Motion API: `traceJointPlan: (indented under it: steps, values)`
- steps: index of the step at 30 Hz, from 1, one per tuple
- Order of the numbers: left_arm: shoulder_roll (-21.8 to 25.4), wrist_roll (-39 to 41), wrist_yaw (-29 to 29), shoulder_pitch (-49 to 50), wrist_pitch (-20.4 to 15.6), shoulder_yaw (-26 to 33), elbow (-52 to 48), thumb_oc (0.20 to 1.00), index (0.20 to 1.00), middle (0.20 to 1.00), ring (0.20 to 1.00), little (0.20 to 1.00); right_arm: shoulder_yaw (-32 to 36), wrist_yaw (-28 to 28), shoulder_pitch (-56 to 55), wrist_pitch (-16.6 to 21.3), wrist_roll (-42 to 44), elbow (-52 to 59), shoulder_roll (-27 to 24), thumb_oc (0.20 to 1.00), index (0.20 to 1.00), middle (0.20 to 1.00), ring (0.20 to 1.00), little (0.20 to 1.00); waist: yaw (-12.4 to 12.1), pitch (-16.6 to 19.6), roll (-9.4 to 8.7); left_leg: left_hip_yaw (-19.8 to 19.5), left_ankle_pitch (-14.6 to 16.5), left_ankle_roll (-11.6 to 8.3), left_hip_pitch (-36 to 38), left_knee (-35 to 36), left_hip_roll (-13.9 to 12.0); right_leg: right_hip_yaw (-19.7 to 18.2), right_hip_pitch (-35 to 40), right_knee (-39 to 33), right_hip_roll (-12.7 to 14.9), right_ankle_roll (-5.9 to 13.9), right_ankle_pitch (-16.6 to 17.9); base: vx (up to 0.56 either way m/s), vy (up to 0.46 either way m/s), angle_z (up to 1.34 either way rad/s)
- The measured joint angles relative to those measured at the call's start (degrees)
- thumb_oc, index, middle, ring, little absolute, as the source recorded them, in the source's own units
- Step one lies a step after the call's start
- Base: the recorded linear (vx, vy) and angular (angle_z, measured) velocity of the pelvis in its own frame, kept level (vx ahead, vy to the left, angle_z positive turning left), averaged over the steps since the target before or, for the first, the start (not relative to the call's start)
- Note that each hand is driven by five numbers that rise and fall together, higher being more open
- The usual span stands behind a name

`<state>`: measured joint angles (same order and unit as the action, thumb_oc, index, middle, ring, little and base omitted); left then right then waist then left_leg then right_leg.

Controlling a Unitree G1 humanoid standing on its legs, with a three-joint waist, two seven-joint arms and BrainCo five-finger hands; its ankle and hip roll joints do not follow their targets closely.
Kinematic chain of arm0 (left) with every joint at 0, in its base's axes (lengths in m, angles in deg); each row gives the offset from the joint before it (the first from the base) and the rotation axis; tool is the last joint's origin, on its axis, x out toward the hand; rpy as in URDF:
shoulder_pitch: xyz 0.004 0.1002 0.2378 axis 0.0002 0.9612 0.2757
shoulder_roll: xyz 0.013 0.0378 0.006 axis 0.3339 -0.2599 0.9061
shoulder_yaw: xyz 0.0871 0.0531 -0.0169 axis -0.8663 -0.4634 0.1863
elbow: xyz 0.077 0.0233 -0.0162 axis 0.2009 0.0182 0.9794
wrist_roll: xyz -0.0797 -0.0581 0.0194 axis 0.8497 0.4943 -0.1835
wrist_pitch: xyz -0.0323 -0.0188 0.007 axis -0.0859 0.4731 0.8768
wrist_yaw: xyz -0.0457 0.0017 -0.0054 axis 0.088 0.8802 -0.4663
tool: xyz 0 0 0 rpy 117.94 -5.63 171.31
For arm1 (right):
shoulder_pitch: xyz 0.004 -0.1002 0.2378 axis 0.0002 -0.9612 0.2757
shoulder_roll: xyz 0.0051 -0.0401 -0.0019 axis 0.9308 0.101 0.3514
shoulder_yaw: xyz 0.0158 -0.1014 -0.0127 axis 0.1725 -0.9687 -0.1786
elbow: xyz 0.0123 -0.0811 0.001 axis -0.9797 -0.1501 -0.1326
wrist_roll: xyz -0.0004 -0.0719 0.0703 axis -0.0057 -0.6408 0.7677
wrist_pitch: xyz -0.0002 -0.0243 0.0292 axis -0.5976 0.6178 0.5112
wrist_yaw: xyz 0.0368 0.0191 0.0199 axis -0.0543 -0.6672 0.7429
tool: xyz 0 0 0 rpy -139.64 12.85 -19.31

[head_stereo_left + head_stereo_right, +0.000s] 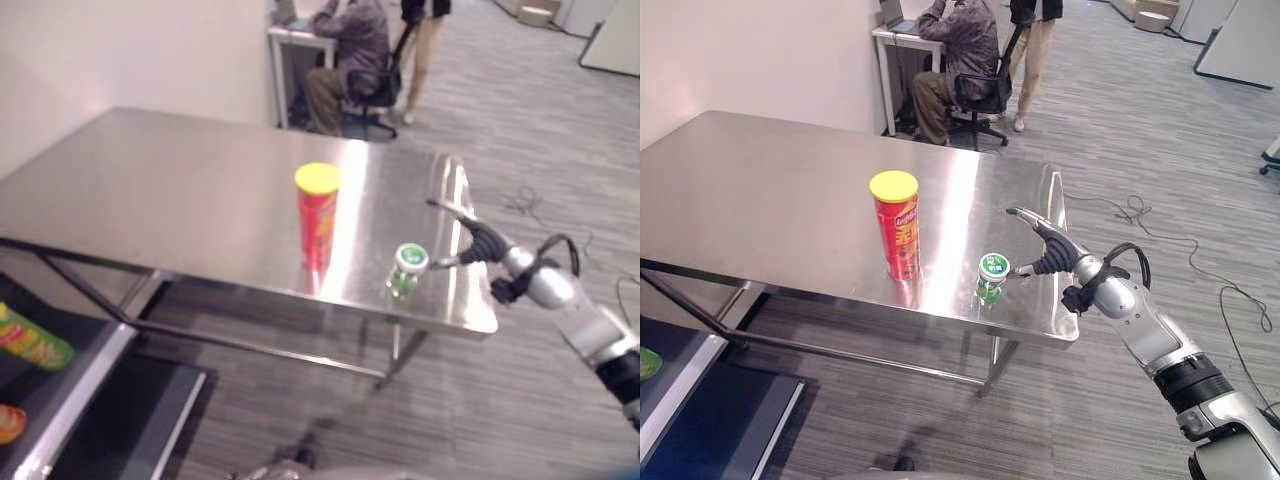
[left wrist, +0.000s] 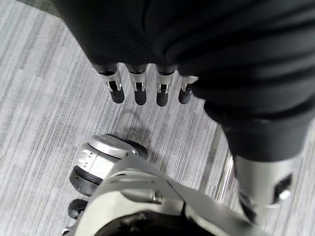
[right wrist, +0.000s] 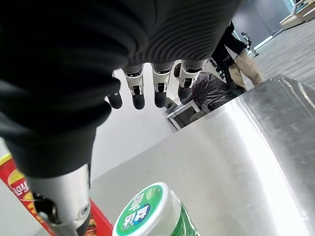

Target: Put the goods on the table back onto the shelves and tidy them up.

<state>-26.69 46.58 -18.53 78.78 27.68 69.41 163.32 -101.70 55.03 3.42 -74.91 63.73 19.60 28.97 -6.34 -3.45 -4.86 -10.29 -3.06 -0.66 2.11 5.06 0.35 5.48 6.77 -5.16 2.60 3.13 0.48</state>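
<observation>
Steel table [image 1: 760, 190] holds two goods near its front right corner: a red chip can [image 1: 896, 238] with a yellow lid, upright, and a small green bottle [image 1: 992, 277] with a white-and-green cap, upright, just right of the can and closer to the table's front edge. Right hand [image 1: 1048, 247] is over the table's right end, just beside the bottle on its right; fingers straight and spread, thumb reaching toward the cap, holding nothing. In the right wrist view the bottle cap [image 3: 146, 210] sits close beneath the fingers [image 3: 136, 96], not touching them, with the can beside the thumb. Left hand [image 2: 147, 88] hangs over grey carpet, fingers relaxed, empty. Shelf [image 1: 70, 400] at lower left holds a green-and-yellow can [image 1: 30, 340] lying down. A seated person [image 1: 960, 50] is at a desk behind the table.
</observation>
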Motion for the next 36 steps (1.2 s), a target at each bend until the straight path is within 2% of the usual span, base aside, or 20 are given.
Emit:
traceJointPlan:
  steps: [14, 27, 36]
  values:
    - [0.0, 0.0, 0.1, 0.0, 0.0, 0.0, -0.5, 1.000, 1.000, 1.000, 1.000, 1.000, -6.2, -0.2, 4.1, -1.2, -2.9, -4.3, 2.0, 1.000, 1.000, 1.000, 1.000, 1.000, -0.5, 0.0, -0.06, 0.0, -0.1, -0.06, 0.0, 0.0, 0.0, 0.0, 0.0, 0.0, 0.1, -0.01, 0.0, 0.00, 0.005, 0.00]
    - [0.0, -0.1, 1.5, 0.1, 0.0, -0.5, -1.1, 1.000, 1.000, 1.000, 1.000, 1.000, -8.4, 1.8, 7.0, -2.7, -8.0, -14.1, 11.1, 1.000, 1.000, 1.000, 1.000, 1.000, -1.3, 0.2, 0.14, 0.0, -0.1, -0.06, 0.0, 0.0, 0.0, 0.0, 0.0, 0.0, 0.0, -0.02, 0.0, 0.00, 0.000, 0.00]
    - [0.0, 0.0, 2.2, 0.1, 0.0, -0.5, -1.1, 1.000, 1.000, 1.000, 1.000, 1.000, -8.5, 3.0, 8.1, -4.0, -9.0, -18.3, 13.9, 1.000, 1.000, 1.000, 1.000, 1.000, -2.2, 0.3, 0.39, -0.1, -0.1, -0.09, -0.1, 0.0, 0.0, 0.0, 0.0, 0.0, 0.0, -0.02, 0.0, 0.00, 0.000, 0.00]
